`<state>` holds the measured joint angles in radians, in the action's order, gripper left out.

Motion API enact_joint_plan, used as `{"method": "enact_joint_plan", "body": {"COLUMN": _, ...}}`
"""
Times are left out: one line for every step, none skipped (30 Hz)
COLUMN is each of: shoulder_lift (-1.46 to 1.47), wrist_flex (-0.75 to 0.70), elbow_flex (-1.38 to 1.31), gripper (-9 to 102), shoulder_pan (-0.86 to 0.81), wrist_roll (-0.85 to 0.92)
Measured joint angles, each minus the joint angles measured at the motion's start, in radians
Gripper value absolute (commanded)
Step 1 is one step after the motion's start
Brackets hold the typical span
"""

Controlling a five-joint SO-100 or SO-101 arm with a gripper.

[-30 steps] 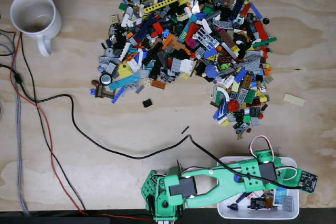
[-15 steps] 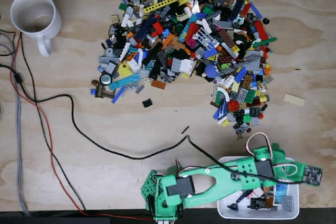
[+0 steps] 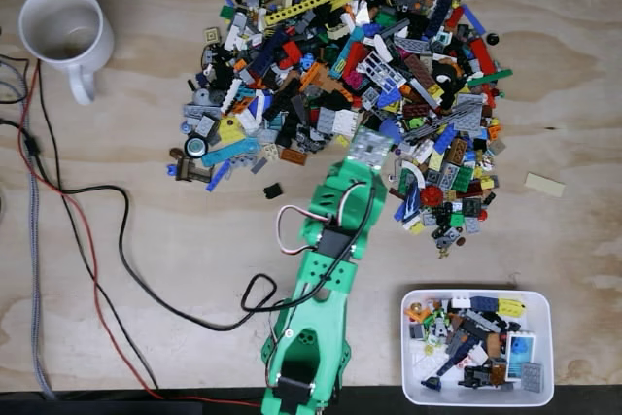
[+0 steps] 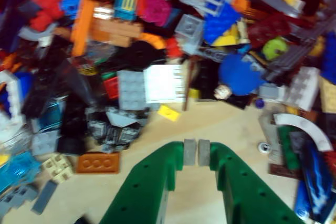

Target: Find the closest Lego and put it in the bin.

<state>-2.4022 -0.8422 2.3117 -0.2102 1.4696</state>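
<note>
Pincer [image 4: 196,152] pads together, wrist view.

A pale plywood table [image 3: 194,269] with wavy grain fills the fixed view, evenly lit with soft, short shadows. A white mug [image 3: 64,31] stands near its upper left corner. Below the mug, black, red and grey cables [image 3: 87,240] trail down the left side of the board. Along the bottom edge, well below the mug, runs a dark strip.
</note>
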Motion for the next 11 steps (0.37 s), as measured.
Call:
{"method": "enact_joint_plan", "body": {"shoulder_lift": -0.018, "wrist_flex": 0.018, "elbow_flex": 0.014, "gripper": 3, "shoulder_pan": 0.035, "wrist_roll": 0.000}}
{"method": "enact_joint_plan", "body": {"shoulder_lift": -0.034, "wrist_flex": 0.041, "elbow_flex": 0.028, "gripper": 3, "shoulder_pan": 0.061, "wrist_roll": -0.008}}
{"method": "enact_joint_plan", "body": {"shoulder_lift": -0.044, "wrist_flex": 0.063, "elbow_flex": 0.035, "gripper": 3, "shoulder_pan": 0.094, "wrist_roll": -0.021}}
{"method": "enact_joint_plan", "body": {"shoulder_lift": -0.051, "wrist_flex": 0.080, "elbow_flex": 0.040, "gripper": 3, "shoulder_pan": 0.141, "wrist_roll": -0.026}}
{"method": "enact_joint_plan", "body": {"shoulder_lift": -0.054, "wrist_flex": 0.094, "elbow_flex": 0.043, "gripper": 3, "shoulder_pan": 0.198, "wrist_roll": -0.023}}
{"method": "enact_joint_plan", "body": {"shoulder_lift": -0.055, "wrist_flex": 0.110, "elbow_flex": 0.051, "gripper": 3, "shoulder_pan": 0.239, "wrist_roll": -0.021}}
{"method": "enact_joint_plan", "body": {"shoulder_lift": -0.055, "wrist_flex": 0.126, "elbow_flex": 0.061, "gripper": 3, "shoulder_pan": 0.265, "wrist_roll": -0.028}}
{"method": "enact_joint_plan", "body": {"shoulder_lift": -0.055, "wrist_flex": 0.140, "elbow_flex": 0.075, "gripper": 3, "shoulder_pan": 0.278, "wrist_roll": -0.035}}
{"method": "enact_joint_plan", "body": {"shoulder_lift": -0.055, "wrist_flex": 0.149, "elbow_flex": 0.086, "gripper": 3, "shoulder_pan": 0.288, "wrist_roll": -0.035}}
{"method": "enact_joint_plan", "body": {"shoulder_lift": -0.055, "wrist_flex": 0.156, "elbow_flex": 0.091, "gripper": 3, "shoulder_pan": 0.299, "wrist_roll": -0.038}}
{"method": "enact_joint_plan", "body": {"shoulder_lift": -0.057, "wrist_flex": 0.166, "elbow_flex": 0.101, "gripper": 3, "shoulder_pan": 0.311, "wrist_roll": -0.038}}
